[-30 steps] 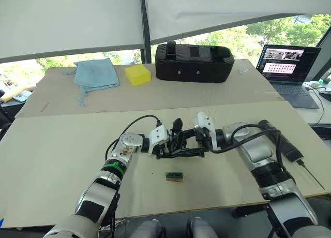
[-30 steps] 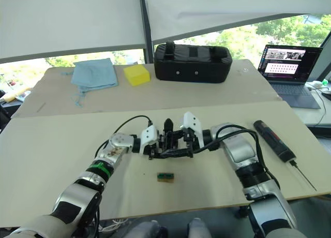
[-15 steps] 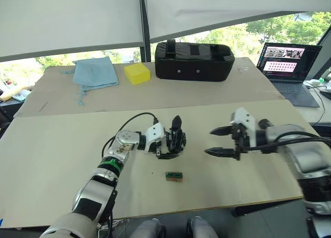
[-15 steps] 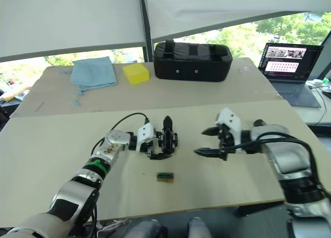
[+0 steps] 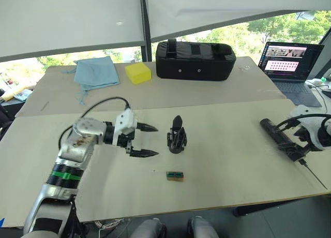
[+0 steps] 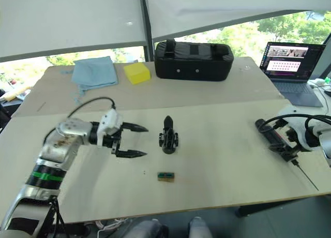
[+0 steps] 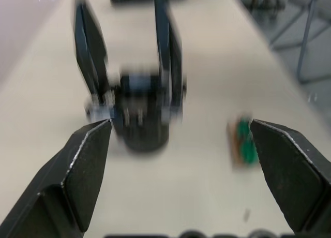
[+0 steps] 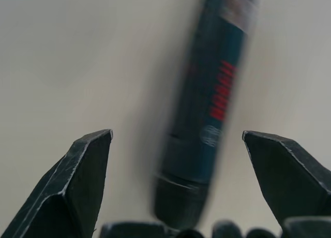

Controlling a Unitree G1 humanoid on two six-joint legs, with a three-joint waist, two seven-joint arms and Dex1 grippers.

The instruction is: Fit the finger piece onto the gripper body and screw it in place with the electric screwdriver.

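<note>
From the head camera, the gripper body (image 5: 176, 142) stands on the pale surface (image 5: 222, 160) near its middle, with the finger piece (image 5: 177, 122) rising upright from its top, point upward. The left tool (image 5: 143, 140) hangs just to the robot's left of that assembly, apart from it, its two black fingers spread wide and holding nothing. A small green-and-brown block (image 5: 174, 176) lies nearer the robot, in front of the assembly. Far to the right the electric screwdriver (image 5: 282, 139) lies flat on the surface, its thin bit pointing toward the near right edge, and the right tool (image 6: 292, 137) sits just beside its bit end. Behind, a large black case (image 5: 195, 60), a yellow block (image 5: 137, 73), a blue cloth (image 5: 96, 72) and a laptop (image 5: 290, 66) rest on the far surface. In the left wrist view, the wide-apart fingers (image 7: 77, 170) frame the blurred gripper body (image 7: 137, 114). In the right wrist view, the fingers (image 8: 72, 189) stand wide open on either side of the screwdriver (image 8: 207, 129), not gripping it.
</note>
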